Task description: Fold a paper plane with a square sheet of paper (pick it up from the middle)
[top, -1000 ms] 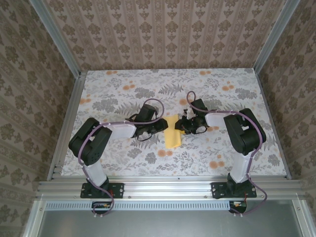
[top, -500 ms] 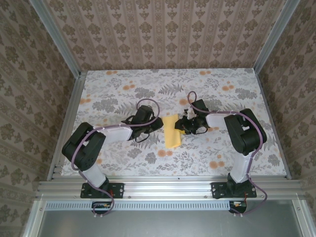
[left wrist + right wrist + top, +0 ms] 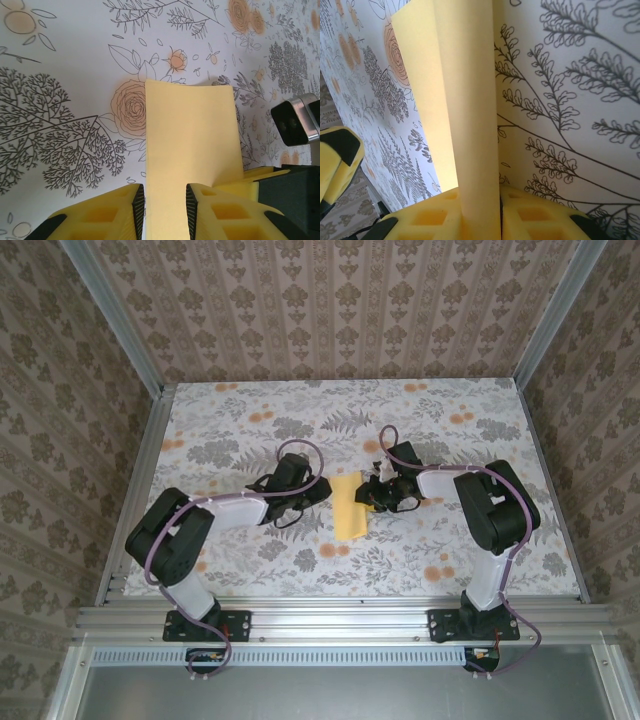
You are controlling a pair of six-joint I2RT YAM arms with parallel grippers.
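I saw the right gripper [image 3: 481,192] pinching a raised fold of the thin bright-yellow folded paper sheet [image 3: 350,508] from its 3 o'clock. The left gripper [image 3: 165,192] sat narrow at 9 o'clock, and I couldn't tell whether it was gripping.

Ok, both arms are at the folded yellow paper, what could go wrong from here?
1. The right fingers pinch a raised flap of the paper; a sideways pull could tear it or drag it along the table.
2. The left fingers stand apart over one edge, not clamping, so the paper may slip and crease crooked.
3. Both sets of fingers work close together; they might bump.
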